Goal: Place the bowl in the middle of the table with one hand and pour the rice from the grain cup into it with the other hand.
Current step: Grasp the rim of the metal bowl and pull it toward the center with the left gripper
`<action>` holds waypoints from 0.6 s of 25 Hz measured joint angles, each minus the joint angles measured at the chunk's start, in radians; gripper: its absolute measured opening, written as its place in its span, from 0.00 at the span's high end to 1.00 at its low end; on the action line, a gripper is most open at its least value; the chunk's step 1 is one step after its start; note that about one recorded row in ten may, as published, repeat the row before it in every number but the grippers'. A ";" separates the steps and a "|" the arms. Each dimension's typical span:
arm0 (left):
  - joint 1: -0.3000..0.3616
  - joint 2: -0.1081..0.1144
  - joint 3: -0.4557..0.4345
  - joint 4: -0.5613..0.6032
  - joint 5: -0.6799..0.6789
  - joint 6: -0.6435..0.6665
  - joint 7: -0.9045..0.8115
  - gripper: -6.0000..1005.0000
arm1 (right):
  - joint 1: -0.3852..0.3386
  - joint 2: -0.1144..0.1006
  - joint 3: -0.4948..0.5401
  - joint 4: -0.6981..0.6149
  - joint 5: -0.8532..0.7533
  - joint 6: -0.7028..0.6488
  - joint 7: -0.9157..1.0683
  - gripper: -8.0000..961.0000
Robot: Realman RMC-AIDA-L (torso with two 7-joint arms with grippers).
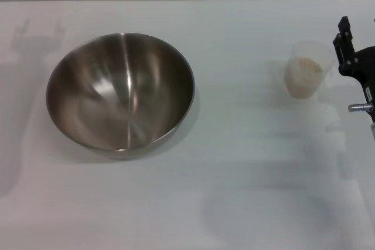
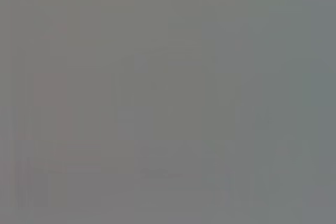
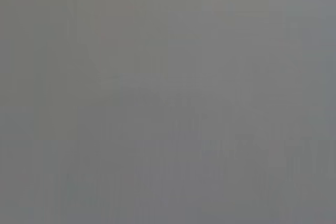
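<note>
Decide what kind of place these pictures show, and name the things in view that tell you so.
Probably a robot test bench, not a home kitchen: a plain white table holding only a steel bowl and a grain cup of rice, with the right pincer beside the cup.

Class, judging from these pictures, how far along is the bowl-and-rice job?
Barely begun. The bowl sits empty, left of the table's middle. The rice remains in the upright grain cup. The right gripper is beside the cup, not gripping it. Centring the bowl and pouring remain.
</note>
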 joint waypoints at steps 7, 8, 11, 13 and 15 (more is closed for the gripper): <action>-0.027 -0.127 -0.118 -0.235 -0.009 -0.522 0.215 0.31 | 0.018 -0.001 -0.005 -0.016 -0.001 0.003 0.001 0.36; -0.027 -0.127 -0.118 -0.235 -0.009 -0.522 0.215 0.31 | 0.018 -0.001 -0.005 -0.016 -0.001 0.004 0.001 0.36; -0.076 -0.168 -0.178 -0.243 -0.039 -0.663 0.297 0.31 | 0.019 -0.001 -0.006 -0.014 -0.001 0.004 0.001 0.36; -0.104 -0.161 -0.196 -0.262 -0.120 -0.755 0.337 0.31 | 0.015 -0.001 -0.006 -0.012 -0.002 0.003 0.001 0.36; -0.116 -0.159 -0.222 -0.295 -0.204 -0.820 0.385 0.31 | 0.011 -0.001 -0.007 -0.012 -0.002 -0.001 0.001 0.36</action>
